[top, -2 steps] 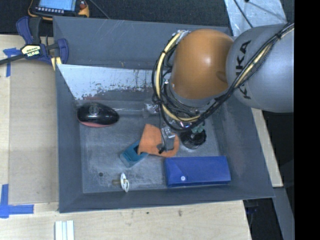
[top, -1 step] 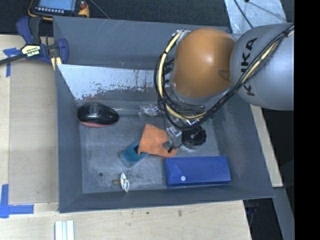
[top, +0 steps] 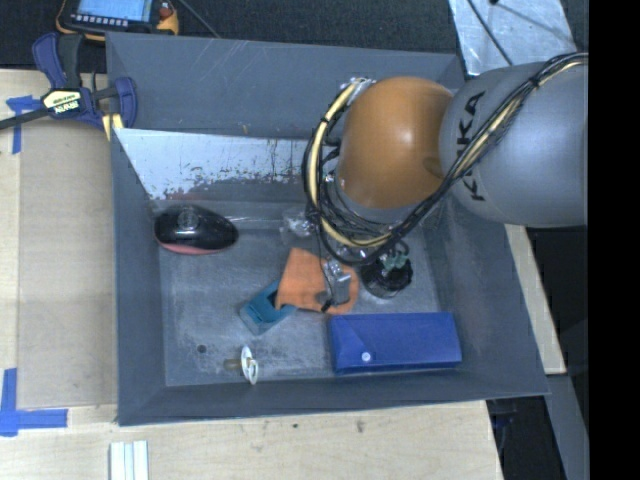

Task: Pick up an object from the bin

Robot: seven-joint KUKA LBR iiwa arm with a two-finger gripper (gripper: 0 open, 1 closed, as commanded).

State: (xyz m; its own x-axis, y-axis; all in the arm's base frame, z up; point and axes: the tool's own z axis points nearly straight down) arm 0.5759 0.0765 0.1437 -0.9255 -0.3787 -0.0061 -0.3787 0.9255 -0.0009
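Mouse (top: 195, 231) rear-left, box (top: 395, 341) front-right — cloth (top: 298, 280) between.

bin (top: 140, 298): grey sheet metal, matt; back wall paler, scuffed w/ dark scratches & flecks, floor dull & gritty-looking; mouse-shaped thing (top: 195, 230): black plastic, glossy top w/ highlights, red underside; orange piece (top: 298, 280): looks like soft matt cloth or felt (can't tell which); small teal bit (top: 263, 311): matt, material unclear; blue block (top: 395, 341): smooth, matt, slight sheen, prob. plastic; wrist cover (top: 390, 143): orange, smooth, semi-gloss; arm (top: 530, 148): smooth silver-grey, satin finish

Hand (top: 338, 286) over orange cloth (top: 298, 280), blue box (top: 396, 342) beside
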